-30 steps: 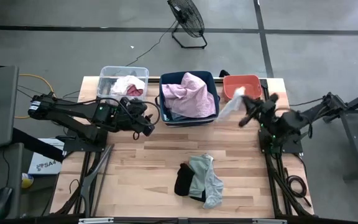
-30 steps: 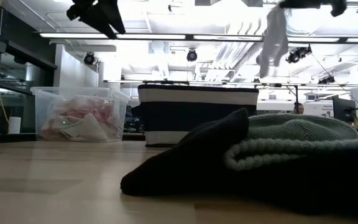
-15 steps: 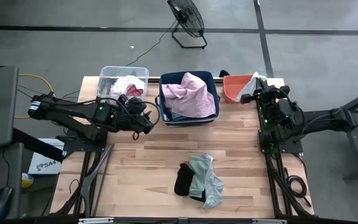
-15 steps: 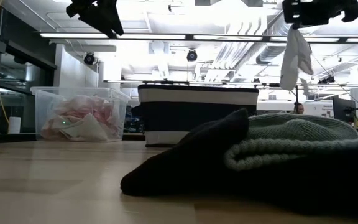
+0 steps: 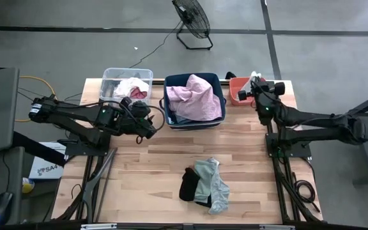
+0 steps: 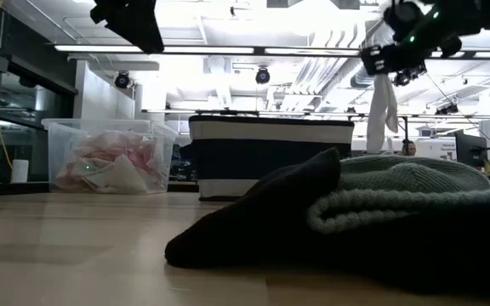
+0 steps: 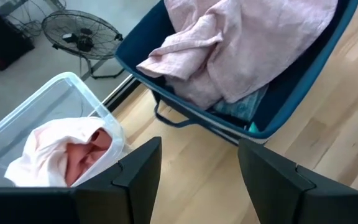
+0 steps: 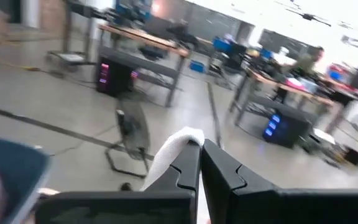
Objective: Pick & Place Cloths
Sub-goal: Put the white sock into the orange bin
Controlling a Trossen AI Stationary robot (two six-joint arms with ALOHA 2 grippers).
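My right gripper (image 5: 255, 85) (image 8: 200, 155) is shut on a white cloth (image 5: 254, 75), above the far side of the coral bin (image 5: 240, 91). In the low view the cloth (image 6: 382, 110) hangs in a narrow strip below that gripper (image 6: 391, 59). My left gripper (image 5: 153, 130) (image 7: 197, 174) is open and hovers above the table between the clear bin (image 5: 127, 75) and the navy bin (image 5: 169, 102), touching nothing. A pile of black and grey-green cloths (image 5: 203, 183) (image 6: 381, 212) lies flat on the near middle of the table. My right gripper pinches the white cloth between its two fingers at a bunched upper end (image 8: 180, 140). One layer or several, I cannot tell. The cloth (image 6: 383, 119) is lifted clear and hangs slack below the fingers.
The clear bin holds pink and white cloth (image 7: 67, 149). The navy bin holds a light pink cloth (image 5: 195, 96) (image 7: 229, 43) over blue fabric. Bare wood lies between the bins and the pile. A floor fan (image 5: 192, 19) stands beyond the table's far edge.
My right gripper has swung from in front of the coral bin toward the table's far edge and come down, staying shut on the white cloth. The cloth has travelled with it and now hangs lower, over the bin's far side.
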